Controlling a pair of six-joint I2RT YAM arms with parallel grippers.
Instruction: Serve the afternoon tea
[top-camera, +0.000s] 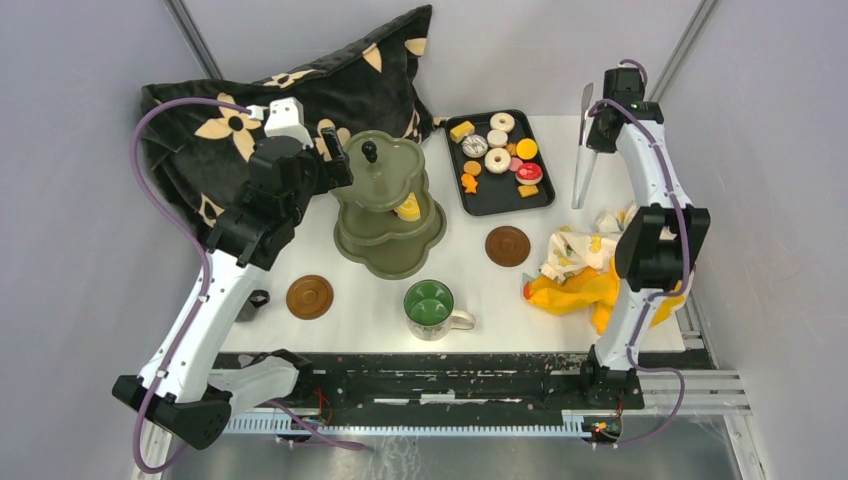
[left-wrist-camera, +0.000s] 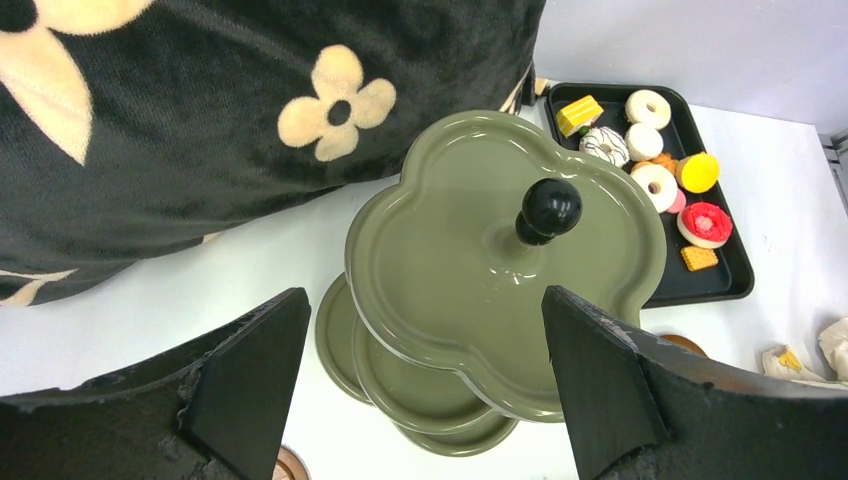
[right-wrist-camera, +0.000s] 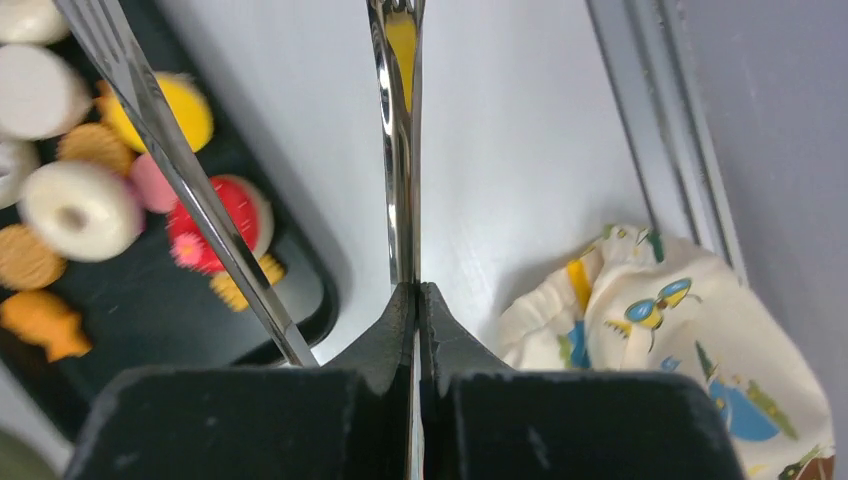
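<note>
The olive-green three-tier stand (top-camera: 385, 178) with a black knob (top-camera: 369, 152) stands mid-table, and a yellow pastry (top-camera: 408, 209) sits on its middle tier. Several toy pastries (top-camera: 497, 160) lie in a black tray (top-camera: 500, 197) at the back. A green-lined mug (top-camera: 431, 304) and two brown saucers (top-camera: 309, 296) (top-camera: 507, 245) sit in front. My left gripper (top-camera: 335, 160) is open and empty, hovering over the stand's left side (left-wrist-camera: 470, 270). My right gripper (top-camera: 600, 125) is shut on one arm of the metal tongs (right-wrist-camera: 400, 150), right of the tray.
A black flowered cushion (top-camera: 230, 130) fills the back left, close behind the stand. A yellow cloth (top-camera: 585, 288) and a printed white cloth (top-camera: 578, 250) lie bunched at the right edge by the right arm. The tongs' free arm (right-wrist-camera: 170, 150) sticks up to the right of the tray.
</note>
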